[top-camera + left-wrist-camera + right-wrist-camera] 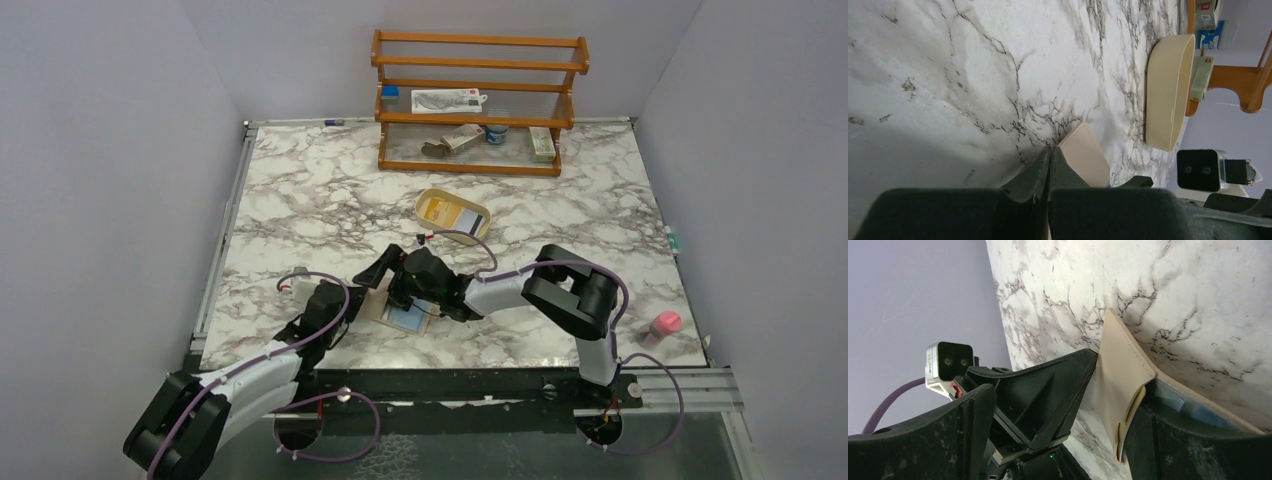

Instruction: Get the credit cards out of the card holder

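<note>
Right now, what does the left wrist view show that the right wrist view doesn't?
Left wrist only: the oval tan shallow tray and the wooden rack. Right wrist only: a light blue inner panel and a purple cable. Both: the flat tan leather-like card holder on the white marble tabletop.

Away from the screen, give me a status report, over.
Left gripper: jaws shut, tip against card holder flap. Right gripper: jaws open astride it. Credit cards in oval tray. Nothing blocking.
</note>
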